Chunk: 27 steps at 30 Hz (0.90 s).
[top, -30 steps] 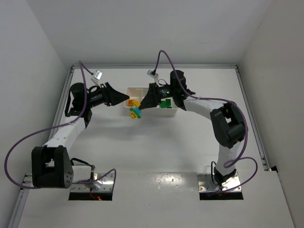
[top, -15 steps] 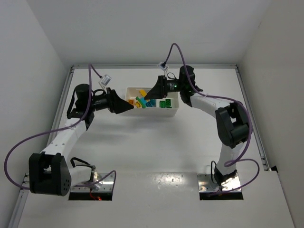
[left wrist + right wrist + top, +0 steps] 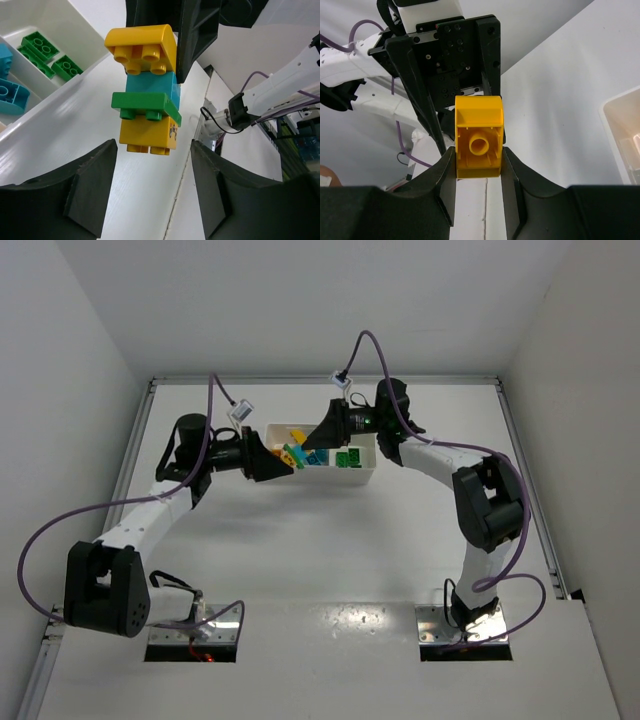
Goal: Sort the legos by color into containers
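My right gripper [image 3: 479, 157] is shut on a stack of legos [image 3: 292, 453]. It holds the stack in the air over the left end of the white tray [image 3: 366, 476]. In the left wrist view the stack [image 3: 147, 90] reads yellow, cyan, green, yellow from the top. My left gripper [image 3: 153, 167] is open. Its fingers [image 3: 92, 185] sit just short of the stack's lower end, one on each side, not touching it. In the top view the left gripper [image 3: 275, 462] faces the right gripper [image 3: 318, 438]. Green legos [image 3: 348, 457] lie in the right compartment and cyan ones [image 3: 318, 458] in the middle one.
Loose orange bricks [image 3: 297, 433] lie in the tray's left compartment. The tray's divider [image 3: 22, 62] separates green bricks [image 3: 40, 47] from cyan ones [image 3: 10, 92]. Side walls and a back wall close in the white table.
My right gripper has shifted the stack a little in the air above the tray's left end. My left arm has swung right, closing on the stack.
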Motion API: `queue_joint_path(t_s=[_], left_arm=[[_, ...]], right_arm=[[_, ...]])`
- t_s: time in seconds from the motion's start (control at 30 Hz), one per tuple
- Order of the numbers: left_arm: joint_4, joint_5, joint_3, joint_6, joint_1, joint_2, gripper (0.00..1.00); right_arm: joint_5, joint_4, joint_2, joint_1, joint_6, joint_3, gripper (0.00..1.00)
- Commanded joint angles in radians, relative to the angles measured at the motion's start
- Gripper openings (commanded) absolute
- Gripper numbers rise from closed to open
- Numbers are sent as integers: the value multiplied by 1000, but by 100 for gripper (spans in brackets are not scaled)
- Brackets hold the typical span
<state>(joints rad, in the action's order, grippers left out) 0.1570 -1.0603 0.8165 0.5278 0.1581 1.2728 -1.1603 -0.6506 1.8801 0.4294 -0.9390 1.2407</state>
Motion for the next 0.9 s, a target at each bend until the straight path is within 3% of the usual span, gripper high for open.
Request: queue_joint_path(t_s=[0.0,0.3,0.5,0.7,0.87], left_arm=[[62,-29,38,-6,11,0,64],[219,-49,19,64,11,0,46],[178,-95,39,48,11,28,12],[29,-95,38,-67,20,19,0],[-8,-95,3,-103,11,1,0]], right_arm=[[-15,-61,-19,8,-6,45,0],[-24,-70,-9,8,-15,45,0],[-24,-70,1,8,-15,45,0],[-4,-60,10,-64,-6,89,0],[-4,-26,19,-129,14,123,0]])
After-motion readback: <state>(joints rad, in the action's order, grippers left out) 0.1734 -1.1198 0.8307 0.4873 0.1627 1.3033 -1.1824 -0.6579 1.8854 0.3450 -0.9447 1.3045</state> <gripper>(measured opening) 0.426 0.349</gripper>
